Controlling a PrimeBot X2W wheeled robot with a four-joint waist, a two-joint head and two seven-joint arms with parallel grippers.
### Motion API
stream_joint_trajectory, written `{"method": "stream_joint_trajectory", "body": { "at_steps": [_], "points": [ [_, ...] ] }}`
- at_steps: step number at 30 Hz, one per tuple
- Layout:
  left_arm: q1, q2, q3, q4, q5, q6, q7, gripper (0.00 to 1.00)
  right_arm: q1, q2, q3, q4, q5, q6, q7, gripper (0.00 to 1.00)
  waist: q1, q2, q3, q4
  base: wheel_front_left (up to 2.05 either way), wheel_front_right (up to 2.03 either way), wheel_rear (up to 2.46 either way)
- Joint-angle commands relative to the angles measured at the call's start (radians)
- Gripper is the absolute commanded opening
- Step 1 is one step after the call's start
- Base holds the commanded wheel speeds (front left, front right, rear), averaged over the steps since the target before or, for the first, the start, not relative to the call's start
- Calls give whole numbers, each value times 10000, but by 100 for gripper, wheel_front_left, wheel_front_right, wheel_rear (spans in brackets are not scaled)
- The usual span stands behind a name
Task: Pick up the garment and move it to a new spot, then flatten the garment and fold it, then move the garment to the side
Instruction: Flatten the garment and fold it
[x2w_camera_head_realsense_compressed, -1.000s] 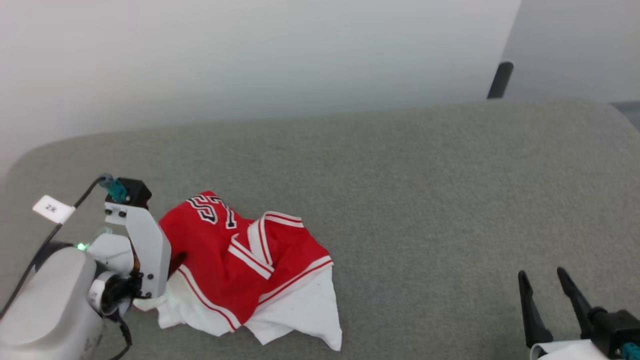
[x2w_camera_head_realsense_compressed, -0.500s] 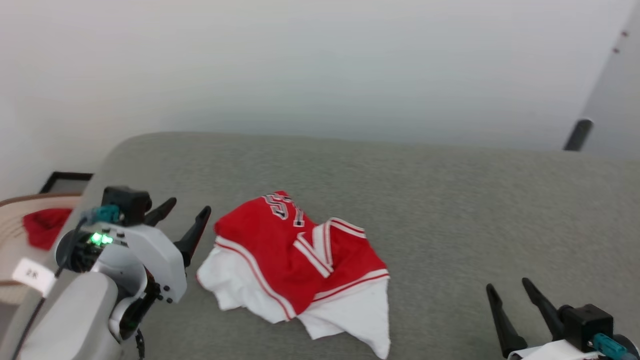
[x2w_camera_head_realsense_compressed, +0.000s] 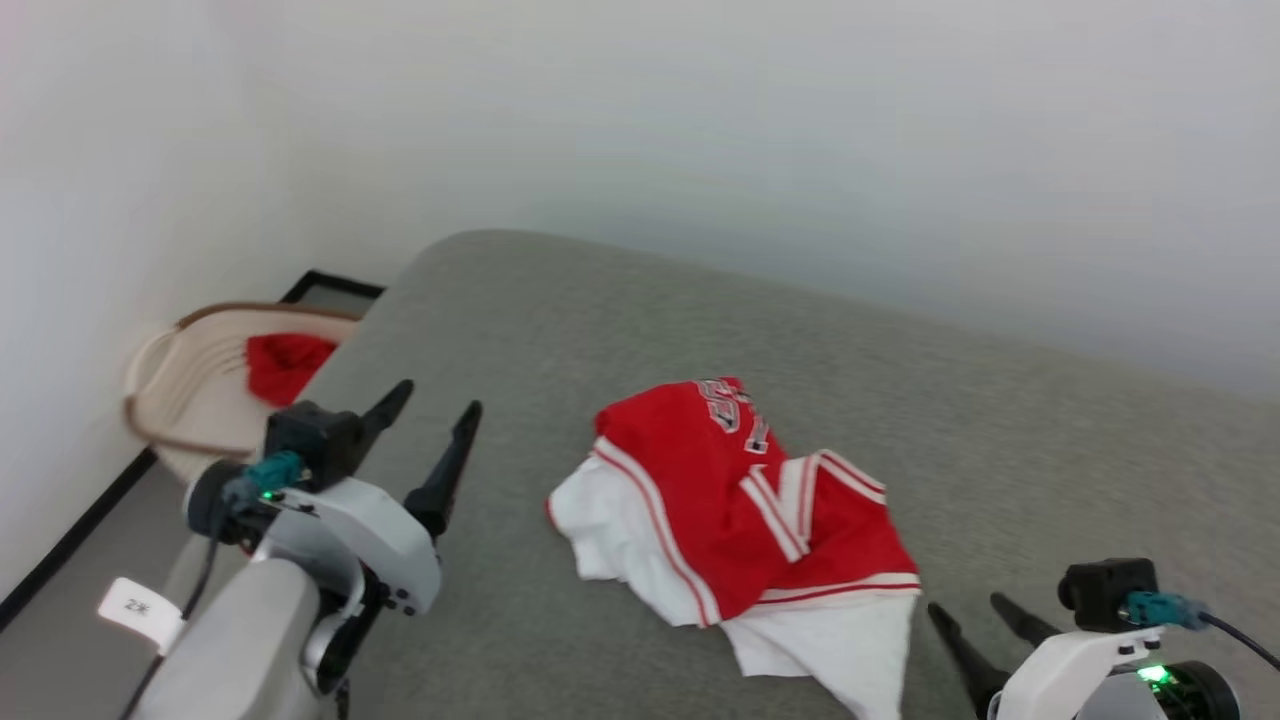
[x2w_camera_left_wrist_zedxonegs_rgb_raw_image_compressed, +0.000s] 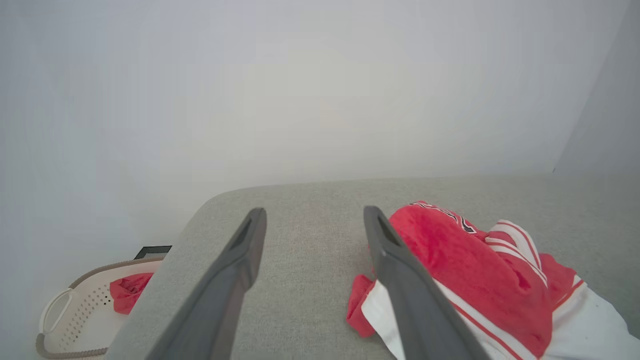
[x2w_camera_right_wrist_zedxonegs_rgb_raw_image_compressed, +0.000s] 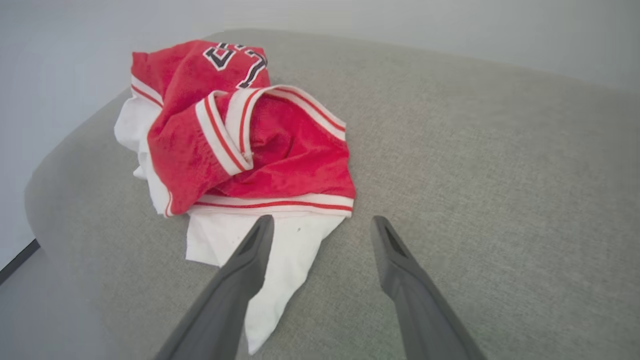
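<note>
1. Nearest, at the lower right of the head view, the right gripper (x2w_camera_head_realsense_compressed: 967, 605) stood with its jaws spread and empty. Its tips lay just beside the white corner of the garment (x2w_camera_head_realsense_compressed: 740, 500). In the right wrist view one finger overlapped that white flap, but I could not tell whether it touched.
2. At the lower left, the left gripper (x2w_camera_head_realsense_compressed: 440, 397) was likewise released and carried nothing. It pointed up the frame, with bare grey between it and the cloth.
3. Between them, in the middle of the frame, the garment lay crumpled on the grey cushion (x2w_camera_head_realsense_compressed: 560, 330). Its red body was heaped on top, the striped trim was folded across it, and the white sleeve cloth spilled toward the lower edge.
4. The pick-up looked not yet begun. To do it well, I would pinch an outer edge, either the striped trim or the white corner, and not the thick centre. The fingers should come in low and close fully before lifting. The lift should go high enough that the limp cloth hangs clear instead of dragging.
5. Farther off, at the upper left, a beige basket (x2w_camera_head_realsense_compressed: 170, 380) with a red cloth (x2w_camera_head_realsense_compressed: 285, 362) sat beyond the cushion's rounded end. That cloth is best left alone.
</note>
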Motion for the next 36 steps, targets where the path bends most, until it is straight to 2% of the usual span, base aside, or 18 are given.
{"method": "stream_joint_trajectory", "body": {
  "at_steps": [1,5,6,12,17,26,27,28,31,36],
  "points": [
    [-139,-100,-65,137,100,-56,-226,100,-92,64,-44,-43,84,1,479,100,0,0,343,991,0,0,0],
    [-430,-491,-110,479,268,-39,-688,100,-170,121,-140,-179,89,1,1702,100,0,0,852,1392,0,0,0],
    [-430,-491,-110,479,268,-39,-688,100,-170,121,-140,-179,89,1,1702,100,0,0,852,1392,0,0,0],
    [-625,-943,246,652,639,111,-949,100,-323,283,-410,-328,-517,1,3174,100,0,0,1508,1645,0,0,0],
    [-185,-1336,1280,-47,1203,281,-936,100,-420,447,-512,-389,-1063,1,3943,100,0,0,1887,1759,0,0,0],
    [551,-2106,2731,-501,2347,118,-940,100,-515,640,-420,371,-1736,1,4664,100,0,0,2191,1825,0,0,0],
    [602,-2186,2862,-516,2409,102,-940,100,-523,661,-393,439,-1747,1,4666,62,0,0,2187,1824,0,0,0],
    [649,-2224,2965,-511,2489,91,-940,100,-549,686,-369,464,-1744,1,4606,0,0,0,2175,1822,0,0,0],
    [791,-2312,3202,-384,2699,16,-941,100,-602,594,-396,471,-1714,4,4551,0,0,0,2015,1787,0,0,0],
    [992,-2237,3440,-262,2949,-50,-941,100,-658,141,-1071,156,-1734,-7,4352,0,0,0,1547,1654,0,0,0]
  ]
}}
